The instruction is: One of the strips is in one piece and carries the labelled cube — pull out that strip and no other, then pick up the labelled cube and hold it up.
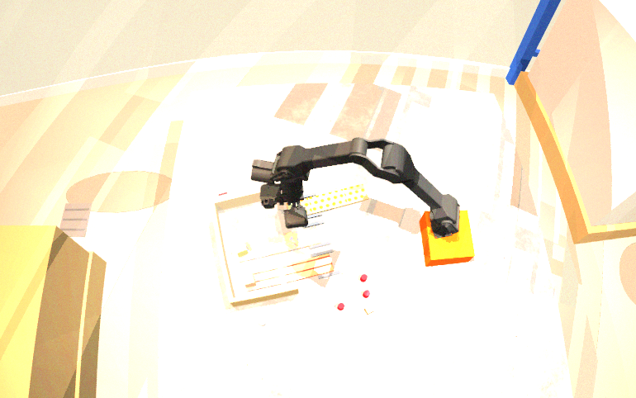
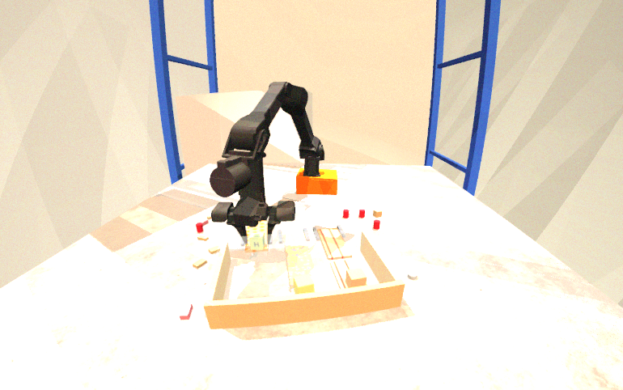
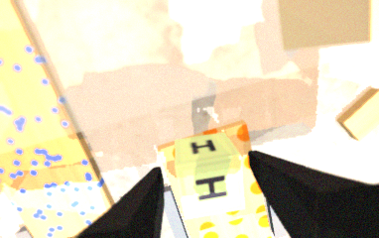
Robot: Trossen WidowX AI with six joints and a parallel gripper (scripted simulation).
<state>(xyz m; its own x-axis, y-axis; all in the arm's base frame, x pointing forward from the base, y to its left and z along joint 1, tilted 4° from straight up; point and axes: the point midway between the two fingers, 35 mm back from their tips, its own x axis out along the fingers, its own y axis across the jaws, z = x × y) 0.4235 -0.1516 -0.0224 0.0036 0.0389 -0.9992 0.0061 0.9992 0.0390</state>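
Note:
The labelled cube (image 3: 203, 159) (image 2: 256, 239), pale yellow-green with a black H on it, sits on the end of a yellow strip with orange dots (image 3: 225, 223) (image 1: 335, 194), at the tray's open far side. My gripper (image 3: 205, 166) (image 2: 256, 242) (image 1: 288, 208) is lowered over the cube with one finger on each side. The fingers are partly closed and stand close to its sides, with a narrow gap on the left. In the top view the wrist hides the cube. A pale strip with blue dots (image 3: 30, 164) (image 2: 298, 261) lies beside it.
The shallow tan tray (image 2: 303, 310) (image 1: 265, 299) holds other strips (image 1: 286, 267) and two small blocks. Red cylinders (image 1: 363, 277) (image 2: 345, 213) and small tan blocks (image 2: 200, 263) lie around it. The arm's orange base (image 1: 450, 248) (image 2: 317, 184) stands behind. Blue posts rise at the back.

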